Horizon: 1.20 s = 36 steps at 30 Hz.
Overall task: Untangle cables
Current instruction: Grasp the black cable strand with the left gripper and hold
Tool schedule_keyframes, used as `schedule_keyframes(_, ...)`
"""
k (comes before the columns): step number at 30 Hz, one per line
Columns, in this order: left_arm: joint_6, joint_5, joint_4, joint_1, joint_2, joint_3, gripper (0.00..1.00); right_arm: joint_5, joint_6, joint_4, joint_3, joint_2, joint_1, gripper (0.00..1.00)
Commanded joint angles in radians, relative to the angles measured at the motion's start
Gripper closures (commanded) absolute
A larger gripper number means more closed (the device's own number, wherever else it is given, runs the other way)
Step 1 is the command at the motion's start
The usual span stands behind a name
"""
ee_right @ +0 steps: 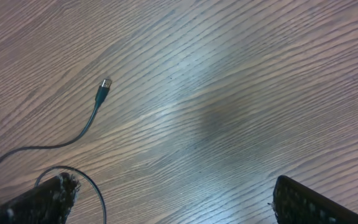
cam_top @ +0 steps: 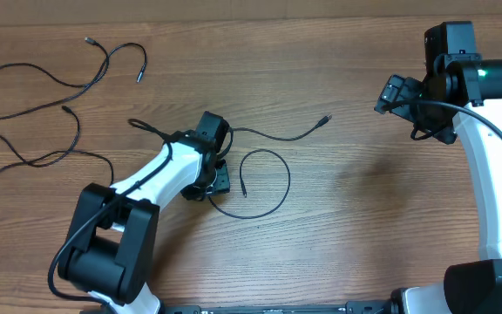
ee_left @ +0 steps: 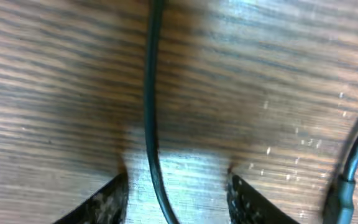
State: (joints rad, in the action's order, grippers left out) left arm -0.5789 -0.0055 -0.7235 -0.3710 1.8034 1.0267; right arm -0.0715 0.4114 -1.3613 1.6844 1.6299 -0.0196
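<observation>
The cables (cam_top: 78,131) lie spread over the left and middle of the wooden surface (cam_top: 364,218). Two sprawl at the far left; the lower one reaches the left arm and is cut off by the left edge of the overhead view. Nearer the middle, a long cable (cam_top: 273,137) runs out from beneath the left arm to a small plug (cam_top: 325,118), and just below it a looped cable (cam_top: 288,181) curls into a near circle. Where these two meet is hidden under the left wrist, so I cannot tell whether they cross, tangle or are one cord.

The left pincer (cam_top: 219,179) sits low over that hidden spot. In its own camera the left pincer (ee_left: 176,202) is released: a blurred black strand (ee_left: 148,124) runs between the two fingertips (ee_left: 104,202) without either tip touching it, and only the tips show at the bottom edge. A second strand with a plug end (ee_left: 344,186) is cut off at the right edge.

The right pincer (cam_top: 389,92) hangs over bare wood at the upper right, well apart from every cable. Its camera shows the right pincer (ee_right: 179,208) spread wide and empty, the plug (ee_right: 104,84) lying far ahead, and an arc of cord partly hidden behind the left-hand fingertip (ee_right: 42,202).
</observation>
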Motion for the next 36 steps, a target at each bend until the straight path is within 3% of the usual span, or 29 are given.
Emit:
schedule_keyframes(1, -0.028, -0.005, 0.085, 0.006, 0.038, -0.095, 0.53, -0.014, 0.003, 0.005, 0.011, 0.0, 0.002, 0.0)
schedule_keyframes(9, -0.028, 0.003, 0.096, 0.006, 0.038, -0.121, 0.69, -0.014, 0.003, 0.005, 0.011, 0.0, 0.002, 0.0)
schedule_keyframes(12, -0.027, -0.005, 0.084, 0.006, 0.038, -0.122, 0.67, -0.014, 0.003, 0.005, 0.011, 0.0, 0.002, 0.0)
schedule_keyframes(16, -0.027, -0.006, 0.068, 0.006, 0.039, -0.122, 0.53, -0.014, 0.003, 0.006, 0.011, 0.0, 0.002, 0.0)
schedule_keyframes(18, -0.028, -0.014, 0.058, 0.006, 0.04, -0.123, 0.53, -0.014, 0.003, 0.005, 0.011, 0.0, 0.002, 0.0)
schedule_keyframes(24, -0.032, -0.026, 0.041, 0.006, 0.041, -0.13, 0.77, -0.014, 0.003, 0.005, 0.011, 0.0, 0.002, 0.0)
schedule_keyframes(26, -0.031, -0.032, 0.039, 0.006, 0.041, -0.13, 0.95, -0.014, 0.003, 0.005, 0.011, 0.0, 0.002, 0.0)
schedule_keyframes(36, -0.019, 0.056, -0.039, 0.005, 0.034, -0.092, 0.96, -0.014, 0.003, 0.005, 0.011, 0.0, 0.002, 0.0)
